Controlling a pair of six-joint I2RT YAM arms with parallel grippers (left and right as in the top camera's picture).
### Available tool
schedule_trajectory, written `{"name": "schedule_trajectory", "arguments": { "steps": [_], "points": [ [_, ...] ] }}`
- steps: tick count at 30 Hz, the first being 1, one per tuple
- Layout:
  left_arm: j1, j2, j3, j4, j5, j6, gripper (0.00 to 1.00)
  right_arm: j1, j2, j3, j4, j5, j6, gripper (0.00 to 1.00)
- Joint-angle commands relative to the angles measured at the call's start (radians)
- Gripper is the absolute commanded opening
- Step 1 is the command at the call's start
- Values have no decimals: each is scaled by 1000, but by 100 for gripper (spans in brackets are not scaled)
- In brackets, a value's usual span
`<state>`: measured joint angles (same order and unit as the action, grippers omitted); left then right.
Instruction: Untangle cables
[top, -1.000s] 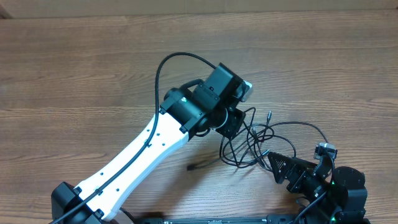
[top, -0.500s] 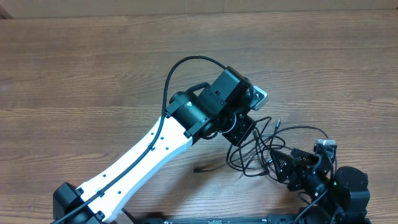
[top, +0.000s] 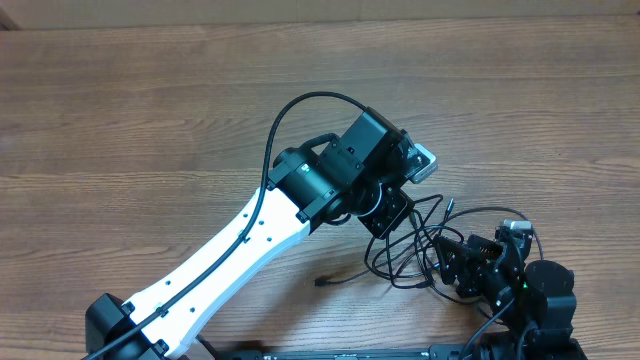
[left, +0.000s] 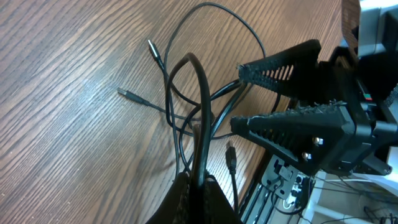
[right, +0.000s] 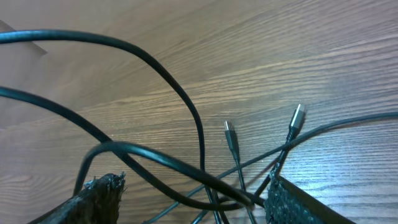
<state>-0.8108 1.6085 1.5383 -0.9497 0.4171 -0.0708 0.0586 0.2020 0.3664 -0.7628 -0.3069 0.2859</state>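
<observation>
Left gripper (left: 198, 186) is clamped tight on a doubled loop of the cables (top: 408, 250). In the left wrist view two strands run straight into its pinched tips.

The rest of the cables are a loose tangle of thin black cords, hanging from the left gripper above the wood table (top: 150, 110). In the overhead view they sit just near-right of the left gripper, w/ several loops crossing each other.

Right gripper (right: 194, 183) is on the other side of that tangle from the left gripper and faces it. Its jaws are wide apart. A few strands pass btwn the fingers and none is pinched, so it's open and holding nothing. One strand runs v. close to a finger; can't tell if it touches.

Plug ends:
- A silvery plug tip (top: 447, 203) is just right of the left gripper, at the tangle's outer edge.
- A dark plug (top: 322, 281) is near-left of the left gripper, well apart from the loops. Its cord trails back toward them.
- A short plug (left: 230, 154) shows in the left wrist view, right beside the left gripper's tips, under the right gripper's lower finger.

Can't tell which cord goes w/ which plug; too many crossings.
</observation>
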Motion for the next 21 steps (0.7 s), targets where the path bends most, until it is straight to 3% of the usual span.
{"name": "schedule_trajectory", "arguments": {
  "steps": [1, 8, 12, 15, 21],
  "points": [
    [-8, -5, 16, 4, 29, 47, 4, -8, -8, -3, 22, 7, -7, 76],
    [-8, -5, 16, 6, 156, 139, 4, -8, -8, -42, 58, 26, -6, 73],
    [-8, -5, 16, 5, 155, 140, 4, -8, -8, -61, 87, 24, -6, 45],
    [-8, -5, 16, 5, 148, 140, 4, -8, -8, -61, 89, 18, -6, 8],
    [-8, -5, 16, 4, -42, 89, 4, -8, -8, -61, 119, -18, 1, 4]
  ]
}}
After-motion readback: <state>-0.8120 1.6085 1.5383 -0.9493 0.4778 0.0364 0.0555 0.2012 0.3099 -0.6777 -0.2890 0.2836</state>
